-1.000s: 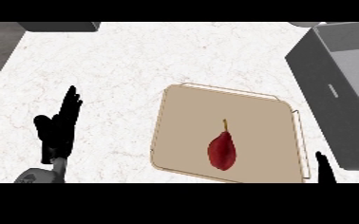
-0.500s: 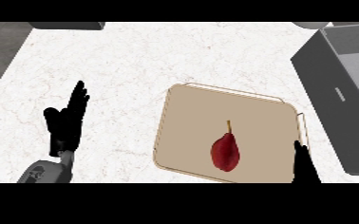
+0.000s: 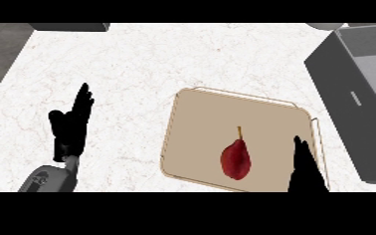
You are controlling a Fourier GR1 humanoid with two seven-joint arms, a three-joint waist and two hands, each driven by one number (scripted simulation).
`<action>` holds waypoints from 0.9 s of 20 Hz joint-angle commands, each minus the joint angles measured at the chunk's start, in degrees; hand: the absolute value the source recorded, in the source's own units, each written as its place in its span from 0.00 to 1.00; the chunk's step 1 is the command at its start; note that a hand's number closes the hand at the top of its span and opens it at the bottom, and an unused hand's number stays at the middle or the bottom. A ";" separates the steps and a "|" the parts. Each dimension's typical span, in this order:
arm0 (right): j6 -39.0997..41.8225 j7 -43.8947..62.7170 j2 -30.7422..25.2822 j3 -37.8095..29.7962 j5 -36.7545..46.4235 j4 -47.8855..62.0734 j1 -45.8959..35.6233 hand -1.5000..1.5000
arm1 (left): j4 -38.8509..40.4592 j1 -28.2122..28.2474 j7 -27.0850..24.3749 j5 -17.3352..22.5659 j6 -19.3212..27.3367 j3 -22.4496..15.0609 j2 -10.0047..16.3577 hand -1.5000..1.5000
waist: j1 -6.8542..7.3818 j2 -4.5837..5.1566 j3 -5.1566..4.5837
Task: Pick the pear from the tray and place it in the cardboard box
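Right robot hand (image 3: 305, 172) comes in from the lower right edge of the frame, fingers straight and pointing up, holding nothing. It shows over the right part of the tray (image 3: 209, 114), just right of the pear (image 3: 236, 160) and apart from it. The pear is dark red, with a thin stem pointing toward the top of the frame, and lies flat in the lower middle of the tan tray. The tray sits on the white marbled table (image 3: 147, 64), lower right of centre. Left robot hand (image 3: 71, 127) rests at the left of the frame, open with fingers up, well apart from the tray. The grey cardboard box (image 3: 345, 87) stands at the right edge, near the tray's upper right corner.
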 commanded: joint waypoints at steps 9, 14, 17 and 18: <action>2.81 13.87 0.50 -5.96 -5.82 8.08 -8.12 0.00 | -0.12 -0.16 0.37 -0.52 -0.05 -0.06 -1.01 0.50 | 0.01 -0.13 0.00; 0.12 13.87 0.50 -7.41 -6.51 12.19 -9.93 0.00 | 0.71 -0.09 -0.19 0.25 -2.32 1.84 1.28 0.50 | 0.04 -0.23 0.01; 2.06 13.87 0.50 -10.36 -9.09 13.46 -13.16 0.00 | 0.82 0.00 -0.65 -1.03 -1.17 0.42 -0.39 0.50 | 0.21 -0.15 -0.01; 1.40 13.87 0.50 -10.46 -9.08 14.60 -12.78 0.00 | 0.59 -0.04 -0.31 -0.87 0.21 0.75 -1.46 0.50 | 0.12 -0.24 0.02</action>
